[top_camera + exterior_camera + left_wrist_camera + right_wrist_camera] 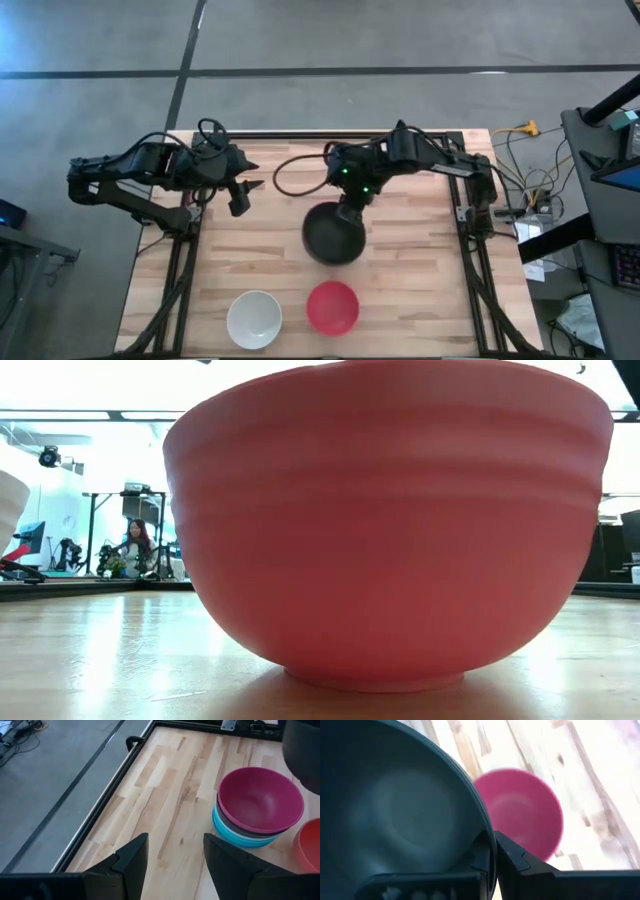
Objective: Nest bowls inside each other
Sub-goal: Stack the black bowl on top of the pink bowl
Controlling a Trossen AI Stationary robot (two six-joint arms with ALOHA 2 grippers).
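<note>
My right gripper [347, 209] [494, 858] is shut on a black bowl [333, 235] [395, 810] in the middle of the table. In the right wrist view a magenta bowl [525, 815] shows below the black bowl. The left wrist view shows that magenta bowl [260, 800] on top of a nested stack, with a teal bowl [225, 827] lowest. In the high view the black bowl hides the stack. A red bowl [332, 307] [390, 530] and a white bowl [254, 318] stand on their bases near the near edge. My left gripper [244, 196] [175, 855] is open over the table's left part and holds nothing. My right gripper pinches the black bowl's rim [487, 832] on its far side, one finger inside the bowl and one outside. It comes from above and from the far side. The bowl is lifted clear, mouth up, over the magenta bowl.
Bare wood lies on the table's left [220, 250] and right parts. A black frame [135, 742] edges the table. In the low view the red bowl fills most of the picture, and a person sits far back in the room [135, 545].
</note>
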